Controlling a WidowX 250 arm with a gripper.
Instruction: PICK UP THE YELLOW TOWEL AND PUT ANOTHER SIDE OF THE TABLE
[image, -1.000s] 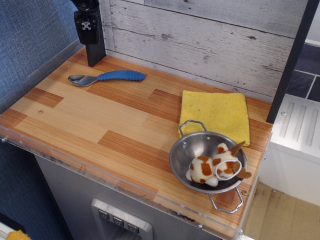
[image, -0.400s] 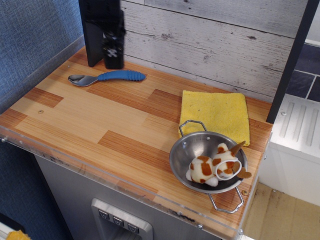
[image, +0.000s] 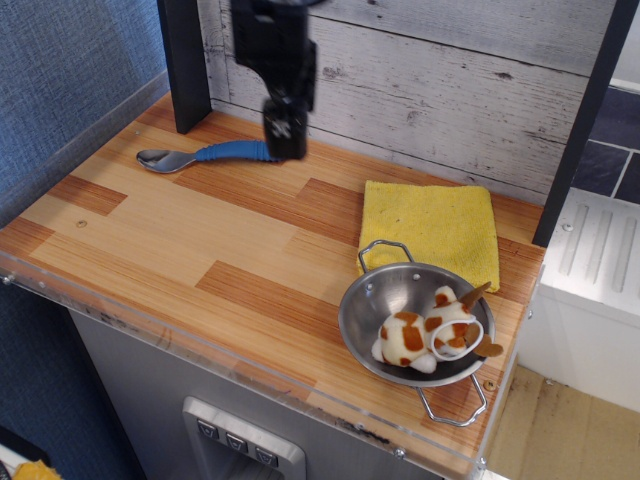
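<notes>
Towel (image: 430, 232), bright yellow and folded roughly square, lies flat on the table (image: 170, 250) well to the right of the claw and nearer the camera than it, toward the table's right end. Its far edge runs close along the pale plank wall (image: 430, 90); its near edge is overlapped by the rim and wire handle of a steel bowl (image: 385, 300).

The claw (image: 285, 125), black and blurred, hangs down from the top of the frame above the back of the table. Whether its fingers are spread or pressed together cannot be told from this view, and nothing is seen pinched in it. It is apart from the towel, with bare wood between them.

Directly behind and below the claw's tip lies a spoon (image: 205, 154) with a blue ribbed handle and a metal head; the handle's right end is hidden by the claw, and the head points away to the claw's left. A dark upright post (image: 185, 65) stands at the table's back corner, just left of the claw.

The bowl sits right of the claw and much nearer the front edge, touching the towel. Inside it rests a white soft toy (image: 425, 335) with brown patches. A second wire handle sticks out from the bowl toward the clear front edge of the table.
</notes>
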